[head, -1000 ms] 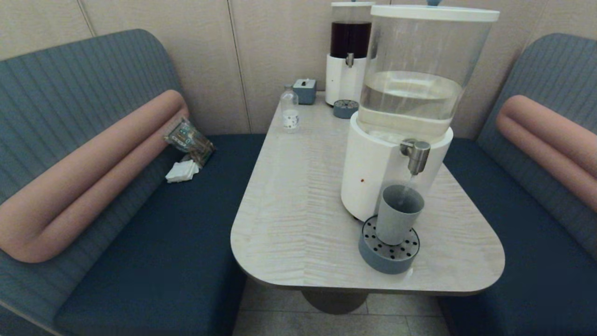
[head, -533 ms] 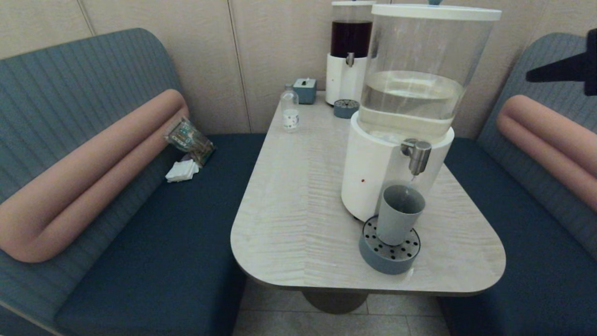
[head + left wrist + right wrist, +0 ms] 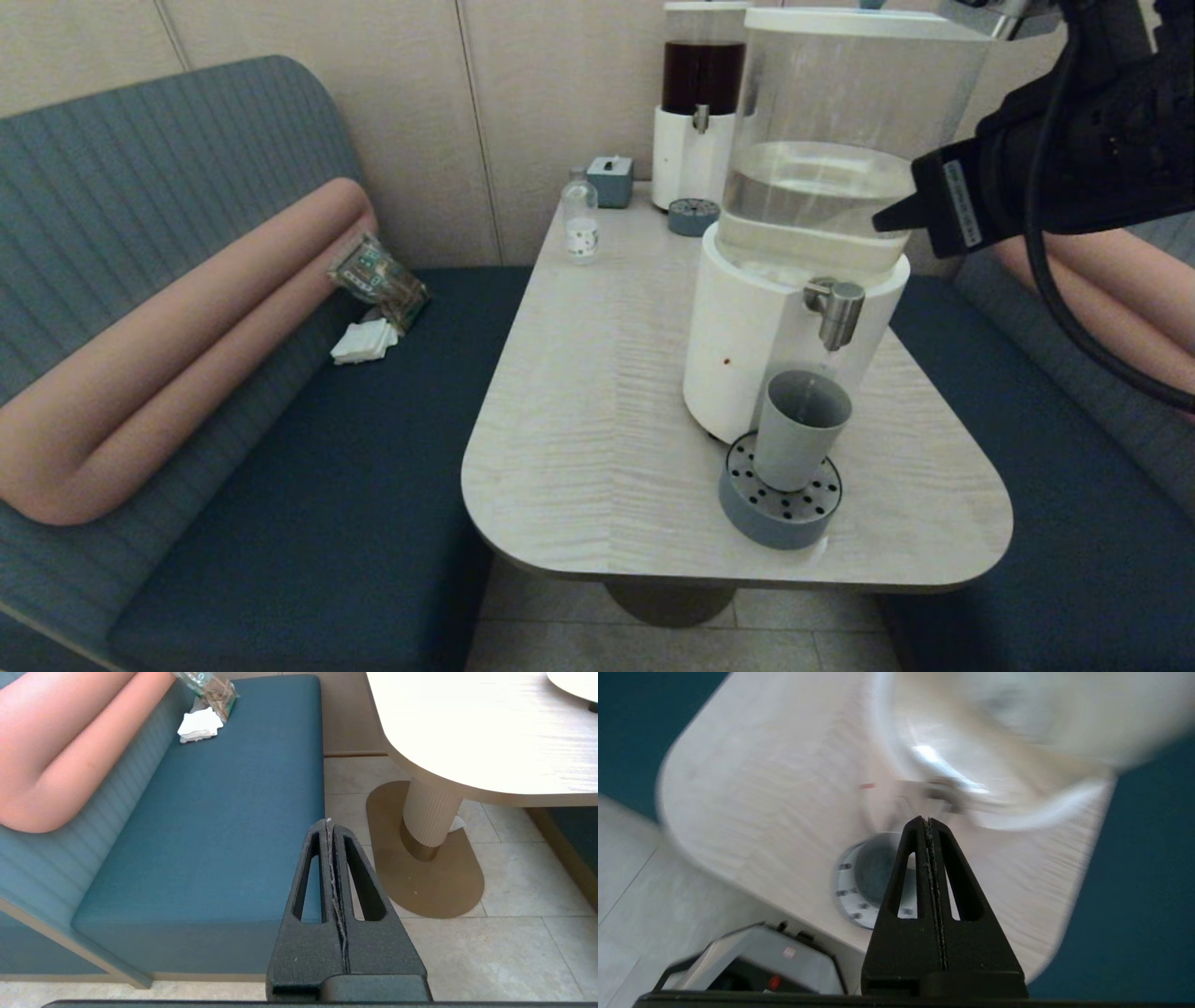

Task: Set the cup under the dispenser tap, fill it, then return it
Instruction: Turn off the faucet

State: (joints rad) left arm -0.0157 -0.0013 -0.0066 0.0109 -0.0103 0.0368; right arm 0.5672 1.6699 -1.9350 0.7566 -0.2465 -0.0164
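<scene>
A: Item, cup (image 3: 801,427)?
B: Upright on the round drip tray (image 3: 780,509), directly beneath the dispenser tap (image 3: 836,313). Nothing holds it.

A: Item, right gripper (image 3: 928,822)?
B: High beside the clear tank (image 3: 840,140), fingers pressed together, empty.

A: Left gripper (image 3: 329,823)?
B: Parked low by the bench seat (image 3: 210,826), fingers together, empty.

A: Step in hand?
B: Filling, by my reading. Next the right gripper likely must work the tap, then part its fingers to take the cup.
</scene>
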